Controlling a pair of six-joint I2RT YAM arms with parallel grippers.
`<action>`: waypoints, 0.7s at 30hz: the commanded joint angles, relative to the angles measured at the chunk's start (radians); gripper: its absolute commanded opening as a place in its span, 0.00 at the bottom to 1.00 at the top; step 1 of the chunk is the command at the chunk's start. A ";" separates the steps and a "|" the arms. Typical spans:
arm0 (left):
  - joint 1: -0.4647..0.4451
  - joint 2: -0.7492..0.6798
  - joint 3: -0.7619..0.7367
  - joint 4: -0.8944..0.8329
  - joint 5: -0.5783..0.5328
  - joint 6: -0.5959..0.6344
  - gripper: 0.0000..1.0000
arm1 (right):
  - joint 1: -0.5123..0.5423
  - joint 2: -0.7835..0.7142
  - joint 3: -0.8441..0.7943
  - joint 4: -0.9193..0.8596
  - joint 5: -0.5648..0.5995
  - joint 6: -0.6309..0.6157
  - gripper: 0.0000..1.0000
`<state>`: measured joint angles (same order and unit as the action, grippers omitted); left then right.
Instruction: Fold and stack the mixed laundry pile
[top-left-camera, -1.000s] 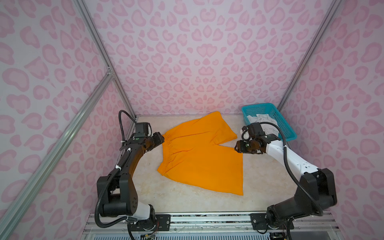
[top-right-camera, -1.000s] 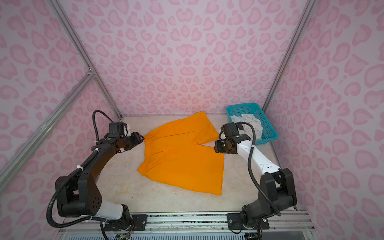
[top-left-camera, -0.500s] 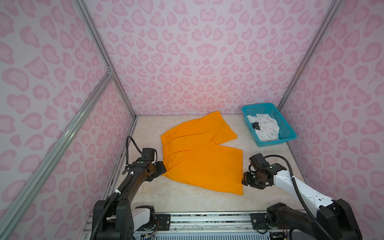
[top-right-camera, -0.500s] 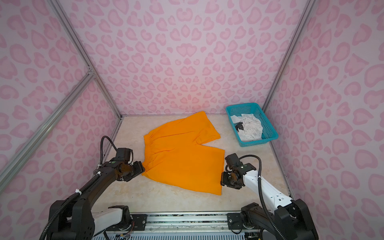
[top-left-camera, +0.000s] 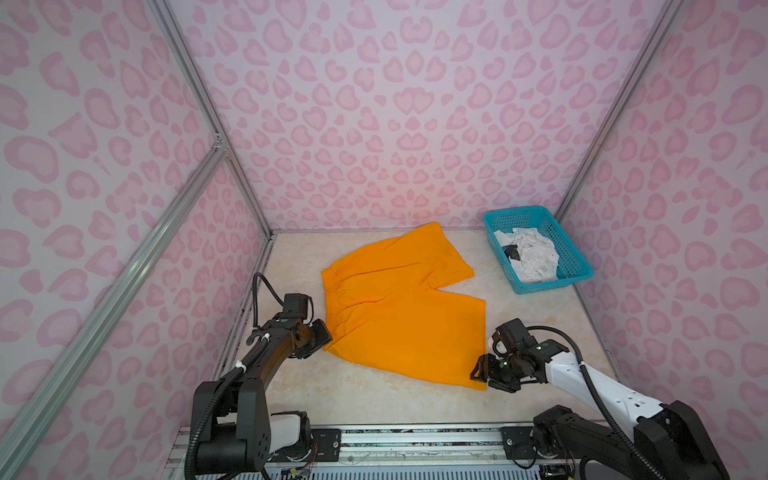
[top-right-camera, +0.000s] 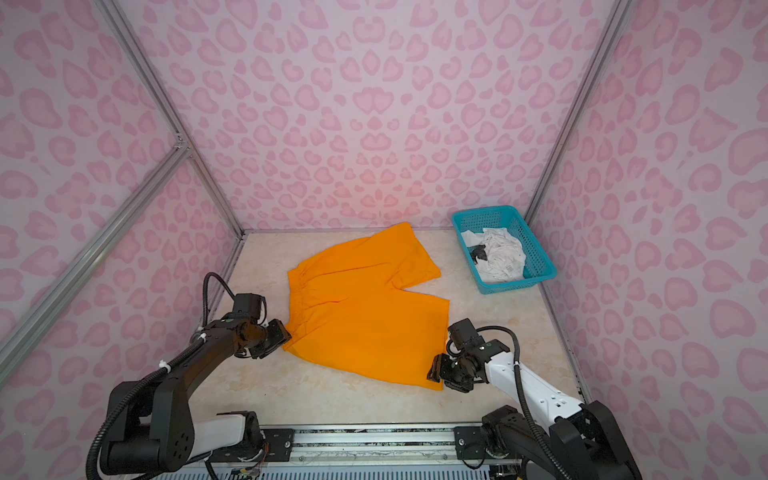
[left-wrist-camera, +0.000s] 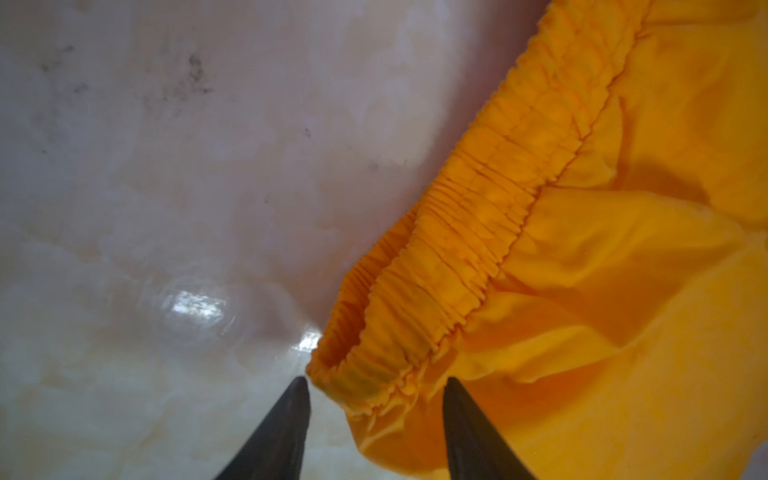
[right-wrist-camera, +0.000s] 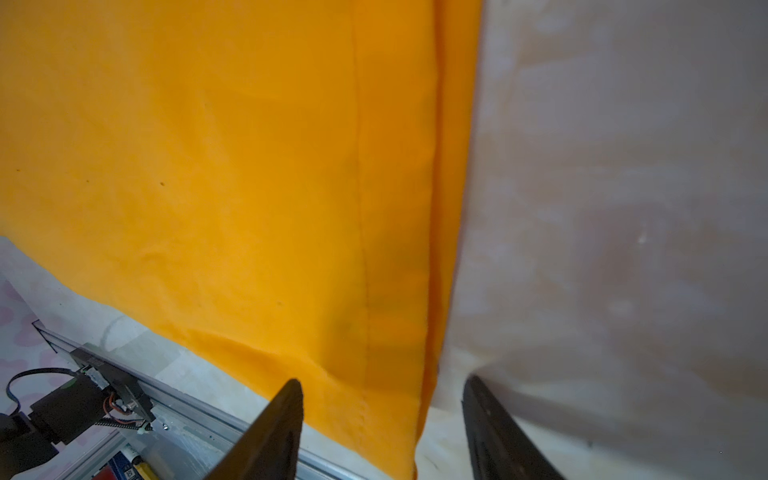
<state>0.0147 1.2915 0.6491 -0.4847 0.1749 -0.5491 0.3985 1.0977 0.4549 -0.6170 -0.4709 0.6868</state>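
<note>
Shorts (top-left-camera: 399, 324) flat; left fingers (left-wrist-camera: 282, 428) apart astride waistband corner, right fingers (right-wrist-camera: 274, 432) apart astride hem corner.

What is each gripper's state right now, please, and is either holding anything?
Left gripper: open, straddling the waistband corner of the orange shorts.
Right gripper: open, straddling their hem corner.

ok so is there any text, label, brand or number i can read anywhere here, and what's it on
No text is readable in any view.
white crumpled T-shirt in the teal perforated plastic basket: dark print and small marks, too small to read.
bright orange elastic-waist shorts: no tag or print in view.
blue and yellow items under the rail, right wrist view: too blurred to read.
</note>
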 joint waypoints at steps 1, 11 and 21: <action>0.013 0.014 -0.005 0.043 0.010 0.007 0.53 | 0.003 0.011 -0.020 -0.009 -0.007 0.025 0.63; 0.031 0.068 -0.022 0.097 0.008 0.026 0.43 | 0.023 -0.003 -0.028 -0.042 0.003 0.048 0.58; 0.036 0.054 -0.065 0.135 0.025 0.017 0.30 | 0.046 -0.096 -0.079 -0.036 0.011 0.129 0.61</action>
<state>0.0505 1.3521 0.5919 -0.3607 0.1947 -0.5308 0.4397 1.0065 0.3908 -0.5720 -0.4965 0.7784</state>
